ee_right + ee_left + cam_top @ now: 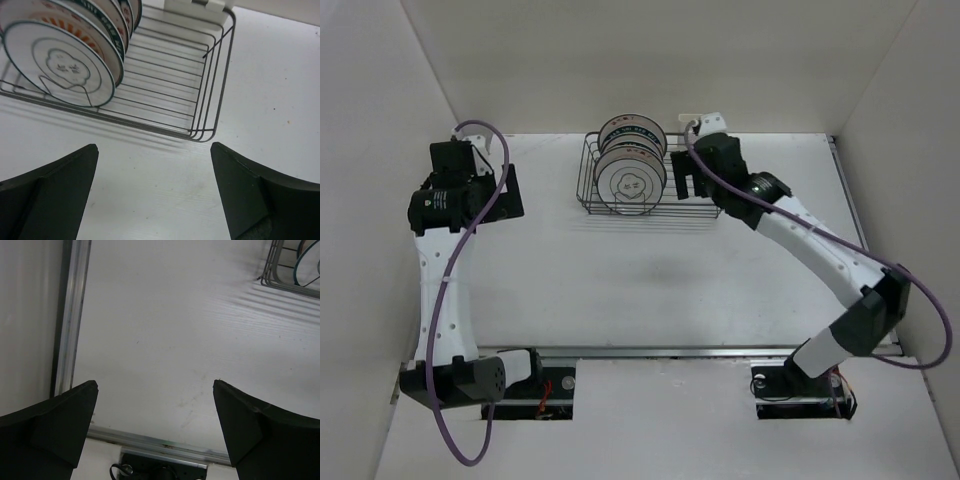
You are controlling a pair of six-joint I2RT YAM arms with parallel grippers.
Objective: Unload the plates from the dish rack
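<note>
The dish rack [588, 180], a dark wire basket, stands at the back middle of the table. Several plates stand upright in its left half. The front plate [630, 182] is white with a thin flower outline, and green-rimmed ones [632, 130] stand behind it. The right wrist view shows the flower plate [62, 65], an orange sunburst plate [102, 42] behind it, and the rack's bare right end [200, 90]. My right gripper [684, 177] [154, 146] hangs open over the table just in front of that end, holding nothing. My left gripper [513, 190] [155, 382] is open and empty, well left of the rack.
A white caddy [705, 122] [192, 7] is clipped to the rack's far right corner. White walls close in the left, right and back. An aluminium rail [670, 352] [75, 315] borders the table. A corner of the rack [280, 270] shows in the left wrist view.
</note>
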